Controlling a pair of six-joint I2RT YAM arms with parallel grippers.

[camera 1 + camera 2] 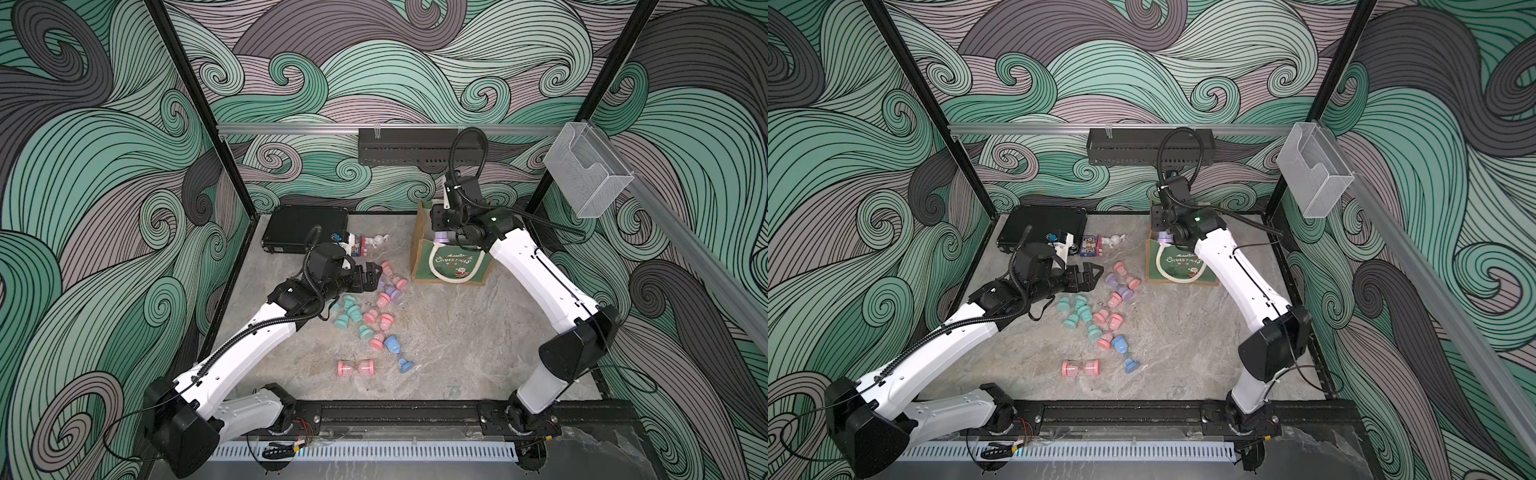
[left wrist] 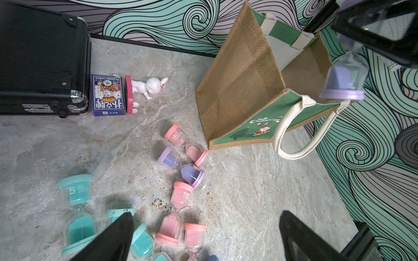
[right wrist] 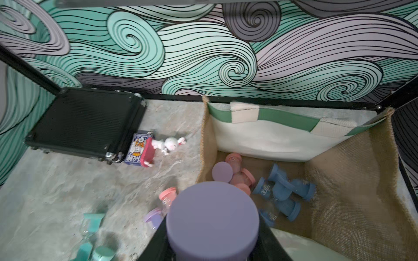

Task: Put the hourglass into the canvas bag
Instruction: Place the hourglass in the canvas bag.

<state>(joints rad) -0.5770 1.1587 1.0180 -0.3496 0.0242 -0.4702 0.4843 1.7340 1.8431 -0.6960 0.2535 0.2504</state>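
Pincer on right grips one purple hourglass above one canvas bag.

A black hard case is laid flat at the back of the marbled tabletop, with a blue playing-card box set just beside it and a toppled white rabbit figurine against the box.

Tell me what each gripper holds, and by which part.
Right gripper: the purple hourglass, clamped by its upper half, hanging at the canvas bag's opening. Left gripper: open, holding nothing.
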